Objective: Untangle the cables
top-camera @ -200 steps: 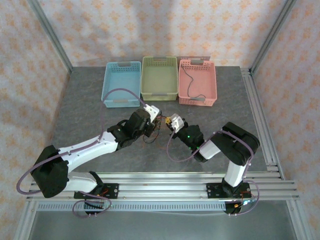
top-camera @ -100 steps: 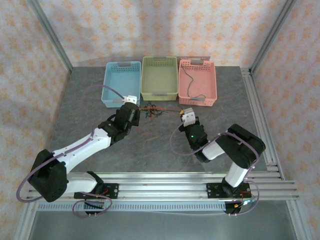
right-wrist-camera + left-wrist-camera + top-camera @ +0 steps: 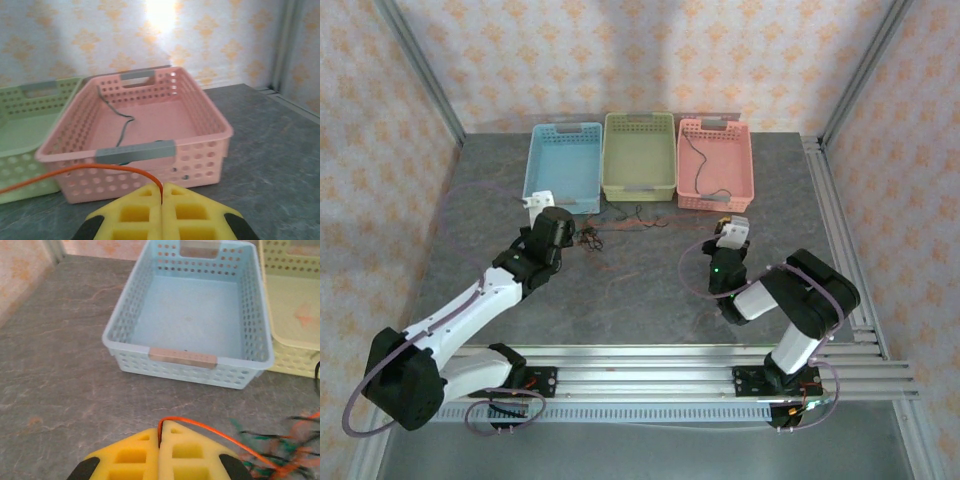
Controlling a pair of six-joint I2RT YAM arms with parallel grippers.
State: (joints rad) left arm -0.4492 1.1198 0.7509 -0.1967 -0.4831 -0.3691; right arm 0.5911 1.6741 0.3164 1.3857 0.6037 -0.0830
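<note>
The left gripper (image 3: 161, 434) is clenched on a thin red-orange wire (image 3: 215, 429). A tangled bunch of thin black and orange cables (image 3: 280, 460) lies on the grey table (image 3: 50, 365) just to its right. The right gripper (image 3: 162, 190) pinches a second orange wire (image 3: 100, 166), with a pink perforated plastic basket (image 3: 220, 131) just ahead of it.

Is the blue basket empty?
Empty: the blue basket shows a bare floor in the left wrist view, with nothing lying inside it.
</note>
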